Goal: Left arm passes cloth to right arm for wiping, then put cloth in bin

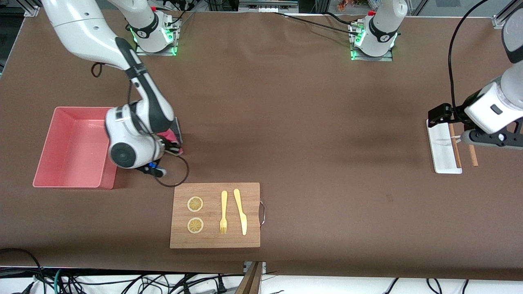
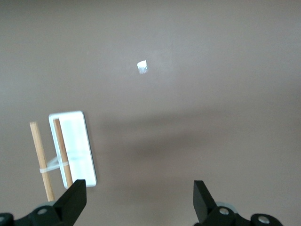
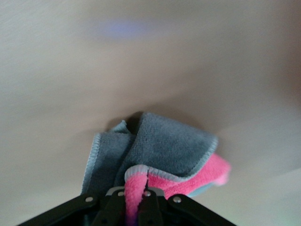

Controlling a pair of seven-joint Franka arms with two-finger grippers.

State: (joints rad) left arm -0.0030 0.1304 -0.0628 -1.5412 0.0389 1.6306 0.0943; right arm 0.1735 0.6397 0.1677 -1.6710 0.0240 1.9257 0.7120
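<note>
The right gripper [image 3: 136,200] is pinching the cloth [image 3: 160,150] between closed jaws, hanging just beside the bin [image 1: 61,122]. Judged step: carrying the cloth away from the bin, toward the board. The left gripper [image 2: 138,197] is waiting, jaws wide, over the white tray [image 2: 75,136].

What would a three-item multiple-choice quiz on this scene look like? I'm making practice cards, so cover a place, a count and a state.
1. Where is the cloth?
A. in the bin
B. in the right gripper, beside the bin
C. on the board

2. How many lemon slices lie on the board?
A. one
B. two
C. four

3. How is the left gripper?
A. open, holding nothing
B. shut on the cloth
C. shut on a fork

Answers: 1 B, the right gripper pinches a fold beside the bin. 2 B, two slices lie by the fork. 3 A, its fingers stand apart over the table near the white tray.
</note>
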